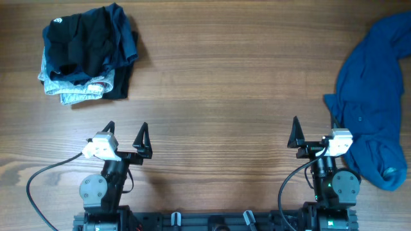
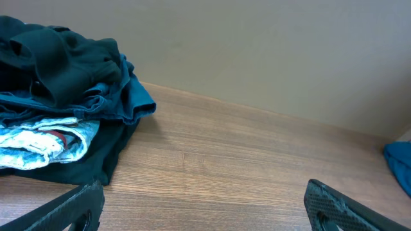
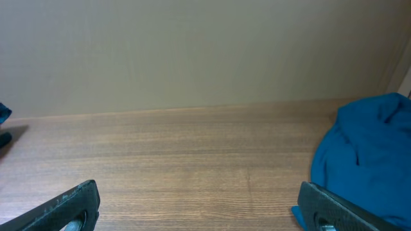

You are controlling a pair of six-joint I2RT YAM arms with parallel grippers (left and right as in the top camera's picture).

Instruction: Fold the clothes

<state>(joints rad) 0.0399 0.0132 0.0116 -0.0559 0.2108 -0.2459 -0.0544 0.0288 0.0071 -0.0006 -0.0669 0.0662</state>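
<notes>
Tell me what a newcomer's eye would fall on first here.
The big blue garment crumpled at the right edge of the table draws the eye first, then the pile of dark clothes in the far left corner. The left hand and right hand sit open and empty along the near edge.

Clothes: large deep teal-blue soft garment, small buttons showing. Lying crumpled and unfolded in loose heap, folds bunching. Sitting just to right of right gripper fingers, stretching ahead past fingertips; near edge crowding outer finger, contact unclear.
</notes>
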